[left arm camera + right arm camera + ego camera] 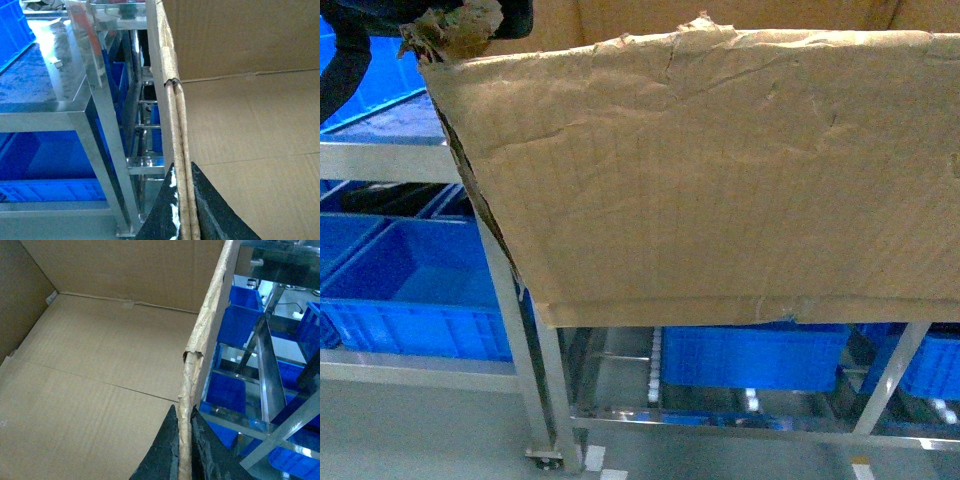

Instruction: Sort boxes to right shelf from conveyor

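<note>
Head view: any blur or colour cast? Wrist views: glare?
Head view: no strong colour cast, soft overall; the cardboard box fills most of the frame. Left wrist view: bright glare on the steel shelf frame; left tool fingers dark and near. Right wrist view: box interior evenly lit, right tool in shadow at the bottom edge.

A brown, creased corrugated box (720, 180) is shown, its rim paler and frayed toward 11 o'clock. Black fingers (220, 210) are seen at 6 o'clock in both wrist views, flecked with white. Bright blue crates (420, 290) are seen at 8 o'clock, inside a shiny silver steel rack (535, 390). A grey floor (410, 430) is shown with small white marks.
</note>
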Motion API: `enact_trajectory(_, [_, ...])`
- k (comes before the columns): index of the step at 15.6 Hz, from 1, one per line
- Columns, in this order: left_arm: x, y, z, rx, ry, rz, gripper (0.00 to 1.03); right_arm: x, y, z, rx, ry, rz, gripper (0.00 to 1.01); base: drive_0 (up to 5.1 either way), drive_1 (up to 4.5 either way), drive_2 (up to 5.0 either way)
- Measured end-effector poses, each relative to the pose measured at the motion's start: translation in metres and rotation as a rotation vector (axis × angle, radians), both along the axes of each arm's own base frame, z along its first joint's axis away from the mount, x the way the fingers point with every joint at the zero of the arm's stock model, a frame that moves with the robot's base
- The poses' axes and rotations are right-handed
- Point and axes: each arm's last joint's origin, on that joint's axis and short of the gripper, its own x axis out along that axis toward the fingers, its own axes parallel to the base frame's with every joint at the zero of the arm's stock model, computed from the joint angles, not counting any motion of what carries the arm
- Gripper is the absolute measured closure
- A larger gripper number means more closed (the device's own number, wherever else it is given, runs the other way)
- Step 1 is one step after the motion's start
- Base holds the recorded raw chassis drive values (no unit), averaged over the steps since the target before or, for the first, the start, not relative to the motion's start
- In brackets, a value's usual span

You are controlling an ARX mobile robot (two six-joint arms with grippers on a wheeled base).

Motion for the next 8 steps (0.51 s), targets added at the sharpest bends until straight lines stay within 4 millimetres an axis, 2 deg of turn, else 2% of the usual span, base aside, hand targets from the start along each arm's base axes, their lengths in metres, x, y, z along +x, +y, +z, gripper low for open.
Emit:
enact_trajectory(2, [0.0002,0.0002,0.0008,-0.003,-0.007,0.004,1.01,0.0002,0.0001,0.0008,0.000,-0.009,0.001,0.99,0.2,0.17,0.2])
enact_trajectory(5, [0.0008,0.0022,0.0011,-0.003,-0.007,0.012,1.01,0.0002,0.0026,0.0010,0.000,-0.011,0.009,0.99,4.9,-2.16,-2.8])
enact_trajectory(8, [-0.0010,-0.0012,0.0011,-0.003,-0.007,-0.004,1.01,0.0002,-0.0022,0.0001,0.000,-0.002,-0.007,0.99,0.0,0.00,0.0])
